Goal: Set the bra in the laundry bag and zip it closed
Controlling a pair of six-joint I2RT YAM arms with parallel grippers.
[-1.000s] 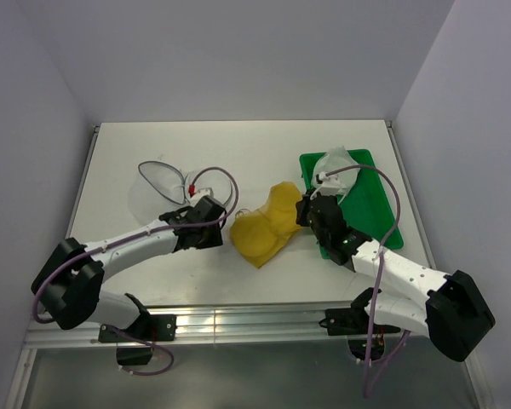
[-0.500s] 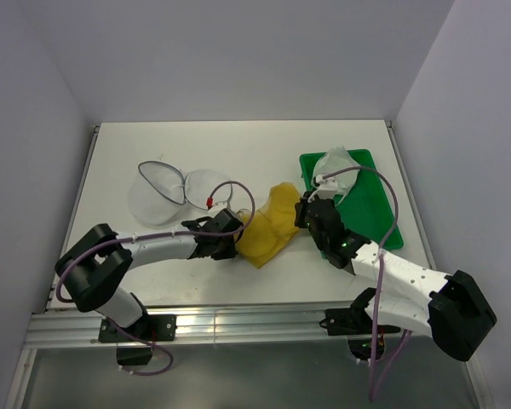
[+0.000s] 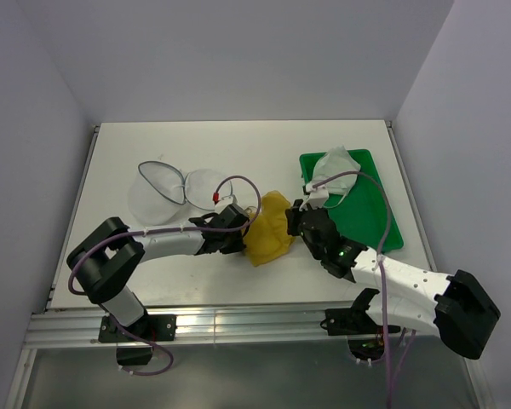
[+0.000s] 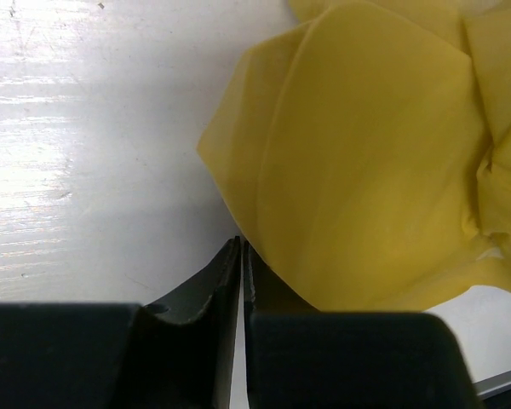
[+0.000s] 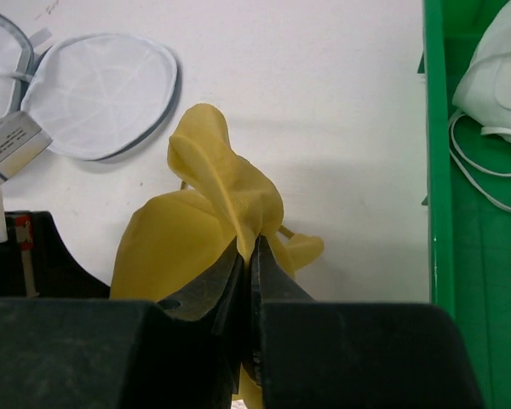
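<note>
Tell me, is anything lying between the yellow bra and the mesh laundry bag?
Yes. The left claw sits against the bra, on the side facing the laundry bag, so it is in the direct path. Nothing else visible is.

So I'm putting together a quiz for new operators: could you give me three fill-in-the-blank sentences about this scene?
1. The right gripper is ____ on the bra.
2. In the top view, the laundry bag lies to the bra's ____.
3. The white-grey garment lies in a tray coloured ____.
Missing words: shut; left; green.
</note>
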